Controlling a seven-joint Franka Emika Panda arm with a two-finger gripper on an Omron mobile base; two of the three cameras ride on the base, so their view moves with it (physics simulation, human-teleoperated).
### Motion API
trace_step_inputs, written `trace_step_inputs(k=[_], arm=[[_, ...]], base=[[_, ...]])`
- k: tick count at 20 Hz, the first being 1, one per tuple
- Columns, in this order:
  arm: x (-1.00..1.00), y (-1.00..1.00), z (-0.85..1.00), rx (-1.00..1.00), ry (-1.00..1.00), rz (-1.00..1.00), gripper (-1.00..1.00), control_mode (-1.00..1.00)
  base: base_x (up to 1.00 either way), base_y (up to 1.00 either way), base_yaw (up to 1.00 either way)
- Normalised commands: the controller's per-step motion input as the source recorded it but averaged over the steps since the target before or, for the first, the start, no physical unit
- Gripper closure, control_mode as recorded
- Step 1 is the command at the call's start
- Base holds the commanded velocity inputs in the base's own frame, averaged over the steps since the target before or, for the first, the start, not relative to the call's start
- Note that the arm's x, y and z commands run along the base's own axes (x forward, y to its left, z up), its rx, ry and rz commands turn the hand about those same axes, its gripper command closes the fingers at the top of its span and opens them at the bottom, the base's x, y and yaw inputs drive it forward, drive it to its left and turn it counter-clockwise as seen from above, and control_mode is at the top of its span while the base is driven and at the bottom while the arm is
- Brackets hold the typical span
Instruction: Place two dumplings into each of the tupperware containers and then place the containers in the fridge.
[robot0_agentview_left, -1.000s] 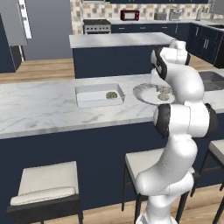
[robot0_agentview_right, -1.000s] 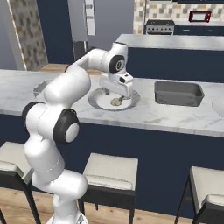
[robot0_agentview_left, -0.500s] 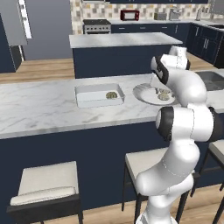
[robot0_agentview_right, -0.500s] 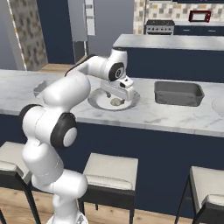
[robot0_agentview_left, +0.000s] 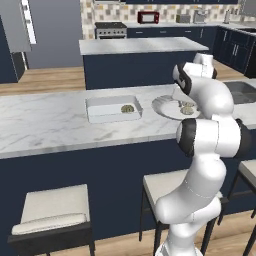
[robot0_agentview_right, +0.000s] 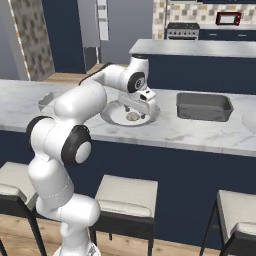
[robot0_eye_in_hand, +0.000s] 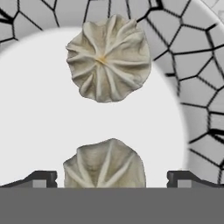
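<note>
On the plate (robot0_eye_in_hand: 52, 131), the near dumpling (robot0_eye_in_hand: 104, 164) sits squarely between the wide-open gripper (robot0_eye_in_hand: 112, 177) tips, with the other dumpling (robot0_eye_in_hand: 108, 58) lying beyond it.

Beige pleated dumplings (robot0_eye_in_hand: 108, 64) on a white, black-crackle-rimmed plate (robot0_eye_in_hand: 39, 131).

Surface (robot0_agentview_left: 45, 125) was pale veined marble with a smooth, faintly glossy finish. Dumplings (robot0_eye_in_hand: 108, 63) looked matt and doughy, pleated in soft ridges, on a smooth white plate (robot0_eye_in_hand: 35, 131) with a crackle-patterned rim. Tupperware container (robot0_agentview_left: 113, 108) appeared translucent, matt plastic.
</note>
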Motion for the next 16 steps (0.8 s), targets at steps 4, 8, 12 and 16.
trace_step_inputs(k=[4, 8, 12, 16], arm=[[-0.10, 0.02, -0.12, -0.03, 0.00, 0.00, -1.00, -1.00], [-0.01, 0.00, -0.26, -0.03, 0.00, 0.00, -1.00, -1.00], [0.00, 0.00, -0.18, -0.01, 0.00, 0.01, 1.00, -1.00], [0.00, 0.00, 0.00, 0.00, 0.00, 0.00, 1.00, -1.00]], base=[[0.00, 0.00, 0.00], [0.00, 0.00, 0.00], [0.00, 0.00, 0.00], [0.00, 0.00, 0.00]])
